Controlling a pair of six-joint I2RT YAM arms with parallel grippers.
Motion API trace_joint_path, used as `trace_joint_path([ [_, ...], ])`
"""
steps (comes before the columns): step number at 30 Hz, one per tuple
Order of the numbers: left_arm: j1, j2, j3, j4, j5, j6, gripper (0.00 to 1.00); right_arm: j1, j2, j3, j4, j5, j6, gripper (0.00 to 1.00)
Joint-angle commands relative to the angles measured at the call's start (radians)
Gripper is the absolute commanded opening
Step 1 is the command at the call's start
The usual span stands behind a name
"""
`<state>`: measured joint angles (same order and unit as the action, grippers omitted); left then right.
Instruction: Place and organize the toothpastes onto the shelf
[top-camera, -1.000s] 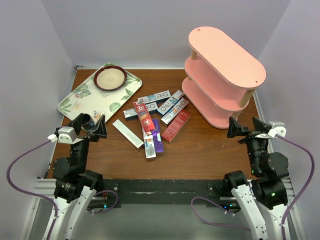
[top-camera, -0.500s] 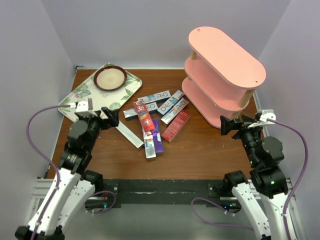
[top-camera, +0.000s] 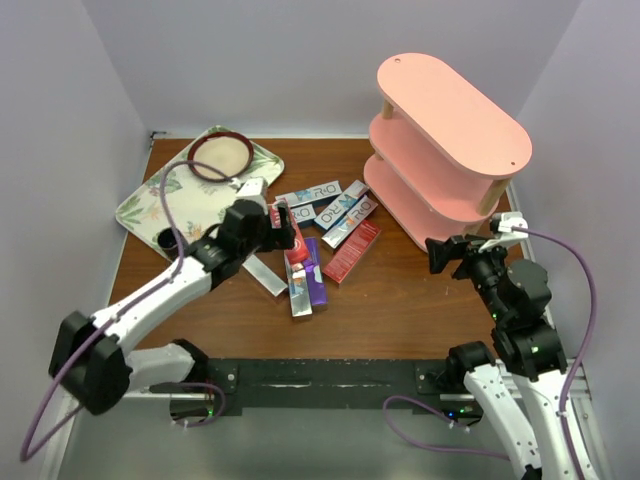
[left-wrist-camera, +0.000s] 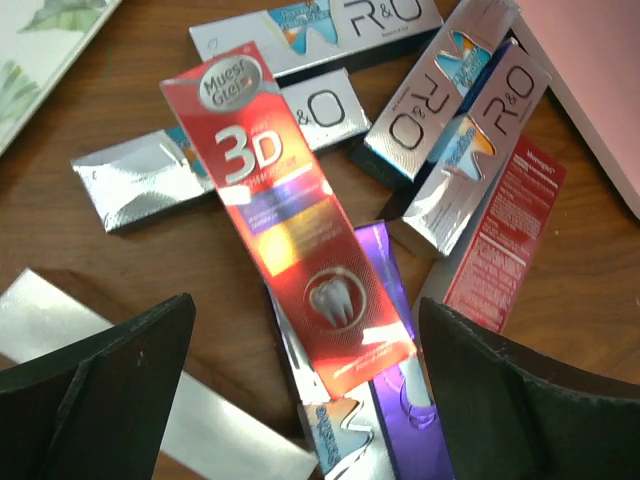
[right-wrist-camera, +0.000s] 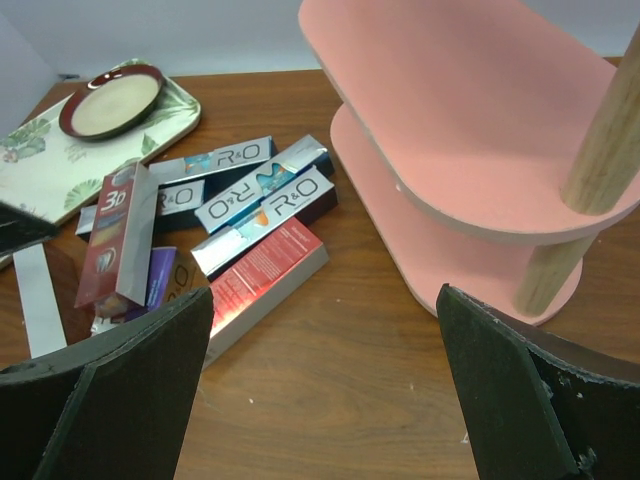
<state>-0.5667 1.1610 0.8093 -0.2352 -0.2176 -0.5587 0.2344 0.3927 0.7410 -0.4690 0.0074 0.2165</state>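
Observation:
Several toothpaste boxes (top-camera: 318, 228) lie in a loose pile mid-table. A red "3D" box (left-wrist-camera: 285, 210) lies on top, over a purple box (left-wrist-camera: 400, 330). Silver "R&O" boxes (left-wrist-camera: 455, 110) and a red box (left-wrist-camera: 505, 230) lie beside it, and a plain white box (top-camera: 255, 267) lies apart at the left. My left gripper (top-camera: 272, 218) is open and empty just above the pile's left side, its jaws either side of the 3D box's near end. The pink shelf (top-camera: 450, 150) stands at the back right with bare boards. My right gripper (top-camera: 450, 255) is open and empty in front of the shelf (right-wrist-camera: 470, 170).
A leaf-patterned tray (top-camera: 170, 195) with a dark-rimmed plate (top-camera: 220, 156) sits at the back left. Pale walls close the table on three sides. Bare wood (right-wrist-camera: 360, 400) lies between the pile and the shelf's base.
My left arm has swung from the table's left edge in over the pile. My right gripper has moved a little leftward and down beside the shelf. The boxes have not moved.

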Motion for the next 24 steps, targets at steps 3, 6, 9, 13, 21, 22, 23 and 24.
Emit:
trace_joint_path([
  [3, -0.036, 0.230, 0.252, -0.093, -0.244, -0.035, 1.00, 0.002, -0.011, 0.003, 0.004, -0.058, -0.006, 0.99],
  [6, -0.036, 0.319, 0.310, -0.110, -0.276, -0.044, 1.00, 0.002, -0.029, -0.005, 0.001, -0.063, -0.016, 0.99],
  [9, -0.033, 0.417, 0.344, -0.121, -0.281, -0.055, 1.00, 0.005, -0.043, -0.011, 0.006, -0.061, -0.019, 0.99],
  [13, -0.033, 0.486, 0.364, -0.128, -0.269, -0.061, 1.00, 0.008, -0.048, -0.014, 0.009, -0.069, -0.022, 0.99],
  [21, -0.033, 0.563, 0.373, -0.115, -0.226, -0.052, 0.92, 0.016, -0.043, -0.028, 0.027, -0.073, -0.025, 0.98],
  [22, -0.032, 0.563, 0.370, -0.113, -0.221, -0.052, 0.88, 0.017, -0.040, -0.028, 0.027, -0.073, -0.025, 0.99],
  [23, -0.033, 0.563, 0.364, -0.108, -0.220, -0.052, 0.85, 0.016, -0.041, -0.028, 0.027, -0.072, -0.028, 0.99],
  [24, -0.032, 0.559, 0.363, -0.105, -0.217, -0.047, 0.78, 0.016, -0.041, -0.028, 0.026, -0.070, -0.028, 0.99],
])
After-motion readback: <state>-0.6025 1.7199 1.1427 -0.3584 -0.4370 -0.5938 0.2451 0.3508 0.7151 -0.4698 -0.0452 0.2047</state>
